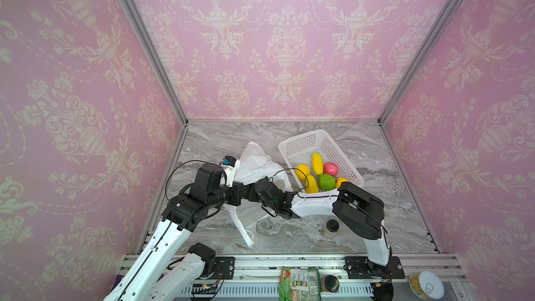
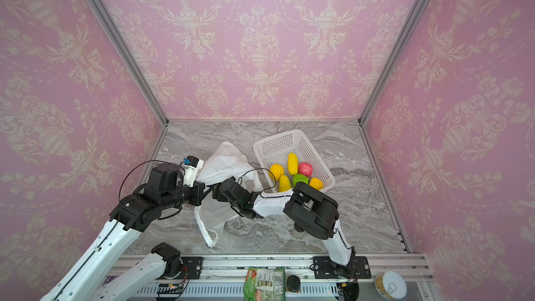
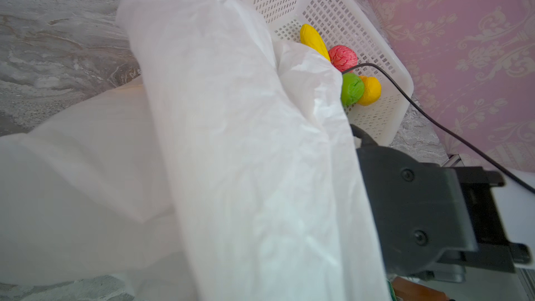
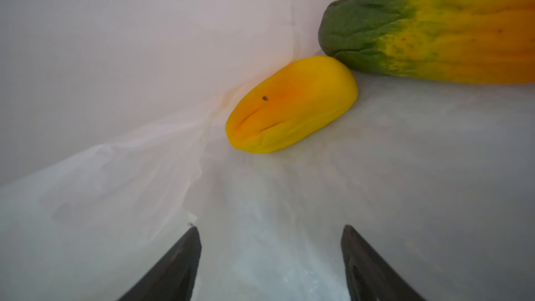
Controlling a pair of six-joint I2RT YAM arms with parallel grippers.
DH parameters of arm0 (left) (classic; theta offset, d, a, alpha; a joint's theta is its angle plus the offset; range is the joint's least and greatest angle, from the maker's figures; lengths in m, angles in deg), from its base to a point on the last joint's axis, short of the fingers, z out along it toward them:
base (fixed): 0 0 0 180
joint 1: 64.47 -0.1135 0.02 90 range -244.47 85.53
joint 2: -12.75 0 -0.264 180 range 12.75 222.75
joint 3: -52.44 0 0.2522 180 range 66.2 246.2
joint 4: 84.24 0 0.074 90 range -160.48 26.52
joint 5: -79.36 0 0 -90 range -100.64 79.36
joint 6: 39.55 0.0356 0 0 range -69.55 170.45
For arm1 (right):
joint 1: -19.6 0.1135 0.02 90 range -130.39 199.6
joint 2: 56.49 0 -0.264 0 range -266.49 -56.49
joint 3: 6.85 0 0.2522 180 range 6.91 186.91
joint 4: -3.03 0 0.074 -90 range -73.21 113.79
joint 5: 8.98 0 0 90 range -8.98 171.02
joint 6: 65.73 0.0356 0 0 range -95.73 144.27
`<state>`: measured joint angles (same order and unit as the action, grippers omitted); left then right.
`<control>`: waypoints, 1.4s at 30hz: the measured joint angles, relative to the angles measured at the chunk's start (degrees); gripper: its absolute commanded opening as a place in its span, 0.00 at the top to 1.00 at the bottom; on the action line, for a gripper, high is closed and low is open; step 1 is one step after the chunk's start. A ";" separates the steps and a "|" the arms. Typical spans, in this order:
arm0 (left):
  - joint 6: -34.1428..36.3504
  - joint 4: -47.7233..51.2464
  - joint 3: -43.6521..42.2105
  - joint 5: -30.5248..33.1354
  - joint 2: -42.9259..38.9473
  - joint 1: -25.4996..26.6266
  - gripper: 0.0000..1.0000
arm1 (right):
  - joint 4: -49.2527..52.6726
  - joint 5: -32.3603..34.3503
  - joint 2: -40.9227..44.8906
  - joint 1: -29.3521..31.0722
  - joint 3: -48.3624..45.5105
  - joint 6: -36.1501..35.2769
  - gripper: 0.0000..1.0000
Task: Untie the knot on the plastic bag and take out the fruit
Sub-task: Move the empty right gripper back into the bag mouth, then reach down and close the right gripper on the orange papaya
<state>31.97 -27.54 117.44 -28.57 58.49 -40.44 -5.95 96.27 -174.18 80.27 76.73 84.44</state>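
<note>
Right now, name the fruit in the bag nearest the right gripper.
The small yellow-orange fruit, straight ahead of the open right gripper; the longer green-and-orange fruit lies beyond it.

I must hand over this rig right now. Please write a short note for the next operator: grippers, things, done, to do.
Left gripper: shut, apparently holding up the thin white plastic bag; fingers hidden.
Right gripper: open, inside the bag, empty.
Done: bag open, no knot seen; six toy fruits lie in the white perforated basket.
To do: an elongated yellow-orange fruit and a long orange-and-green fruit, touching, are in the bag.
</note>
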 measured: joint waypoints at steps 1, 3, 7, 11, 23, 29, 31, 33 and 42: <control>0.00 -0.02 -0.07 -0.44 0.00 0.17 1.00 | 0.83 0.52 -1.09 -0.15 1.75 0.81 0.11; 0.00 -0.04 -0.09 -1.57 0.00 0.22 1.00 | 2.58 2.05 -3.26 -0.22 5.42 2.45 0.07; -0.02 0.37 -0.94 -2.25 -0.44 0.26 1.00 | 5.38 4.17 -7.02 -1.11 11.67 4.50 0.03; -0.02 -0.76 -0.94 -4.55 -0.66 0.26 1.00 | 8.87 5.14 -12.13 -2.25 18.03 6.60 0.00; -0.02 -2.23 -1.31 -8.96 -2.43 0.52 1.00 | 15.61 10.84 -18.97 -4.20 28.68 9.88 0.14; -0.02 -2.19 -1.31 -9.01 -2.47 0.52 1.00 | 13.68 11.56 -18.88 -4.83 26.73 10.45 0.33; -0.02 -2.19 -1.31 -8.87 -2.12 0.52 1.00 | 11.26 11.74 -17.97 -4.83 24.02 10.27 0.37; -0.02 -2.05 -1.31 -8.33 -1.31 0.52 1.00 | 8.20 11.80 -15.91 -4.79 19.41 9.73 0.41; -0.07 -0.35 -1.29 -2.84 2.51 -1.44 1.00 | -3.91 14.67 1.18 -4.37 -6.75 4.98 0.55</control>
<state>31.91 -27.89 116.15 -31.41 61.00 -41.88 -9.86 110.93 -173.00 75.90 69.98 89.42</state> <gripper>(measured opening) 0.046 0.464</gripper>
